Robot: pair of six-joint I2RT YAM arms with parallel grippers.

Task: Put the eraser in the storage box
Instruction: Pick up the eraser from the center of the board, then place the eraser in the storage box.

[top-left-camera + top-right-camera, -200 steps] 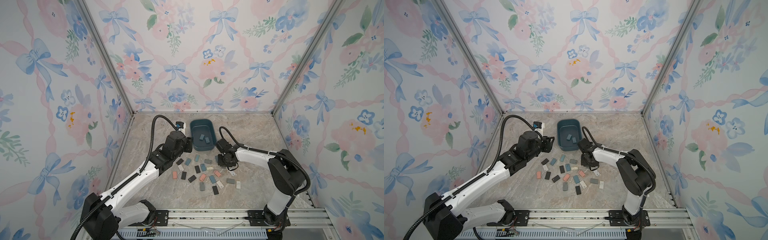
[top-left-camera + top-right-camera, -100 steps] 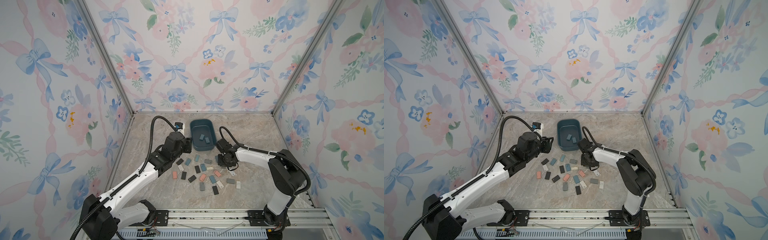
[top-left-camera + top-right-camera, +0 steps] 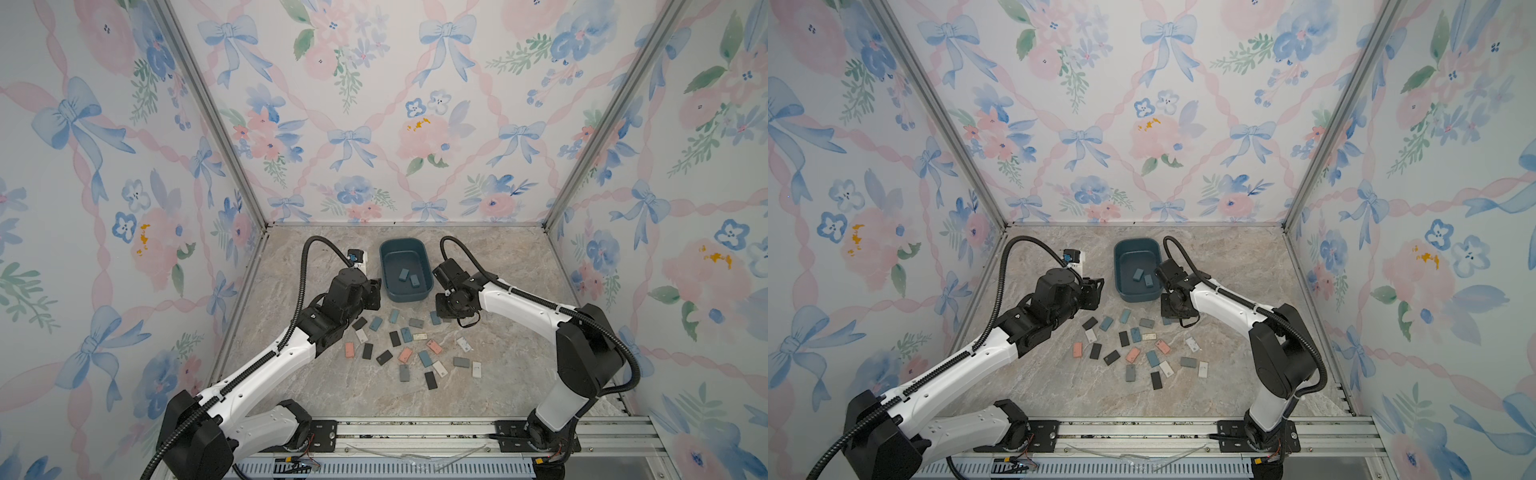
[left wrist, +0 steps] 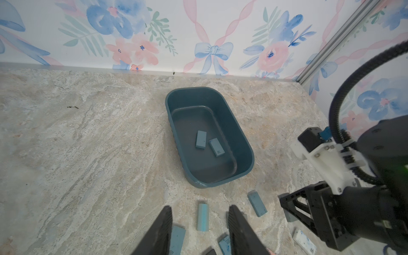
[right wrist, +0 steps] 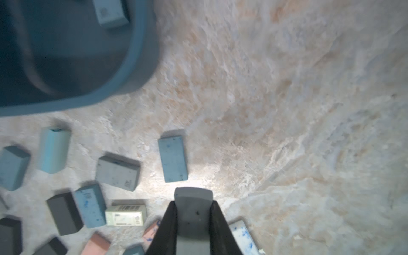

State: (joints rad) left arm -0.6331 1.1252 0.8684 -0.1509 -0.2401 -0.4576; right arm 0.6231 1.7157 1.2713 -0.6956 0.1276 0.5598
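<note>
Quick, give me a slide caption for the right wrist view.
Right gripper shut on a grey eraser, with the storage box and loose erasers on the marble table nearby.

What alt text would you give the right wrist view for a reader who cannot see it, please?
The right gripper is shut on a grey eraser. Beyond it, loose erasers in blue, grey, black, white and pink lie on the marble table beside the teal storage box.
</note>
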